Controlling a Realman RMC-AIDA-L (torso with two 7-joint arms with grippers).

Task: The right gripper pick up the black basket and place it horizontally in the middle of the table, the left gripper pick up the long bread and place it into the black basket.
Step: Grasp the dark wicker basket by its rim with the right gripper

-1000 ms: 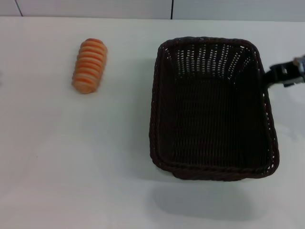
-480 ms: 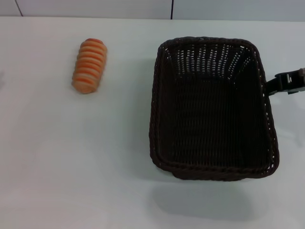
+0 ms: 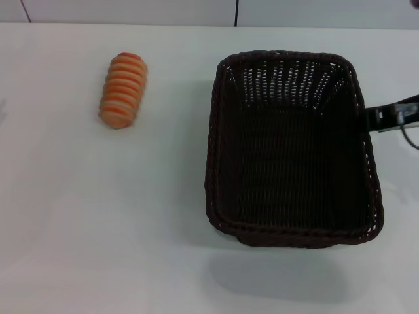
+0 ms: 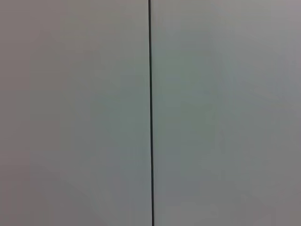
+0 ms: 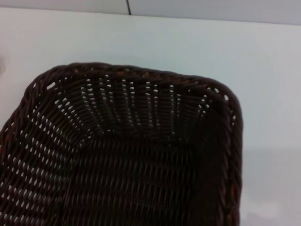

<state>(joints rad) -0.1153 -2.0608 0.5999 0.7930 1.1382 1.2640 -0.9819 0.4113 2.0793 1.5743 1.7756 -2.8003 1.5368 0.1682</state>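
1. The black basket [image 3: 292, 149] is a large rectangular woven wicker piece, dark brown-black, with a braided rim and sloped openwork sides. It sits upright and empty on the white bench [image 3: 98, 222], toward the bench's right edge, its long sides running from near edge to far edge.
2. The long bread [image 3: 123, 89] is a small oblong loaf, orange-brown with pale cream crosswise ridges and rounded ends. It lies flat toward the bench's far left, well apart from the basket.

Even overhead lighting; black basket [image 3: 292, 149] cast a soft shadow toward the table's [image 3: 98, 216] near edge. Slight overall blur.
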